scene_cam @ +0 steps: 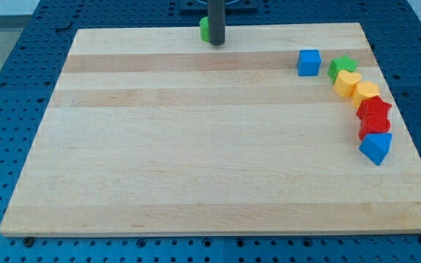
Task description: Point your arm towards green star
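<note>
My tip (216, 42) rests at the top edge of the wooden desk (196, 146), touching a small green block (205, 28); no pincer shows. The green star (342, 67) sits well apart at the view's right, between a blue cube (309, 62) and a yellow heart (348, 82).

Lab/robot test bench: wooden board (196, 146) atop blue perforated table (20, 88), small coloured blocks (357, 102) for manip. trials.
</note>
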Available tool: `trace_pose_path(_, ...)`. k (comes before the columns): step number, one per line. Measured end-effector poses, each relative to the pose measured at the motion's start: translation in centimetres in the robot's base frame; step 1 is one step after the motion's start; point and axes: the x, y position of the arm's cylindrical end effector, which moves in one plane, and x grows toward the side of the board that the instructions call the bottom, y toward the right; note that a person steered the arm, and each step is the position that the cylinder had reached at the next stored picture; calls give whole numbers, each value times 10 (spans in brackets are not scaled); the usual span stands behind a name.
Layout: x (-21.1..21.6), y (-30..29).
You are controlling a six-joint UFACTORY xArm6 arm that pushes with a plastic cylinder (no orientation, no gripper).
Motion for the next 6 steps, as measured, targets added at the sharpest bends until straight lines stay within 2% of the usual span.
trace_pose_path(4,-22,285)
trace_pose_path(5,-12,342)
trace_pose_path(6,-7,343)
